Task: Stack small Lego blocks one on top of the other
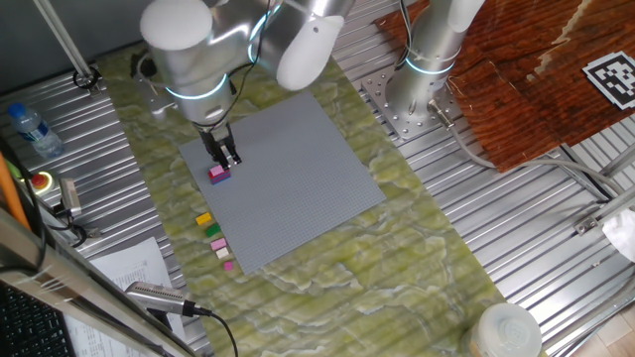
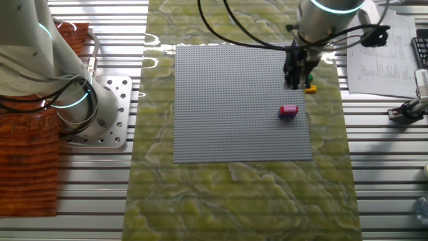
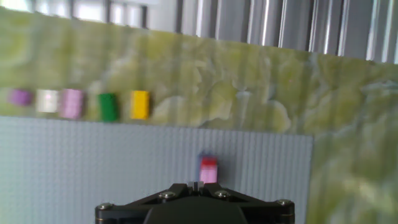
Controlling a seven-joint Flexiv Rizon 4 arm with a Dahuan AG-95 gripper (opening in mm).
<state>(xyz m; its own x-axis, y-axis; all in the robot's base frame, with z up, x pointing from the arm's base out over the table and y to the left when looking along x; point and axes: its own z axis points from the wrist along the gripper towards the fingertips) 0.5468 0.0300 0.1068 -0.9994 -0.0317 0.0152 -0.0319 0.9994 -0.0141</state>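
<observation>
A small stack, pink and red Lego blocks on a blue one, stands on the grey baseplate (image 1: 298, 178) near its left edge. It also shows in the other fixed view (image 2: 288, 111) and in the hand view (image 3: 208, 169). My gripper (image 1: 228, 157) hangs just above and beside the stack, apart from it, fingers together and holding nothing. The gripper also shows in the other fixed view (image 2: 294, 82) and at the bottom of the hand view (image 3: 196, 185). On the mat beside the plate lie loose yellow (image 3: 140, 104), green (image 3: 108, 106), pink (image 3: 71, 103), white (image 3: 46, 101) and purple (image 3: 20, 97) blocks in a row.
The green marbled mat (image 1: 397, 258) lies under the baseplate on a ribbed metal table. A second arm's base (image 1: 422, 84) stands at the back. A water bottle (image 1: 30, 129), papers (image 1: 119, 268) and a microphone-like tool (image 1: 159, 296) lie at the left.
</observation>
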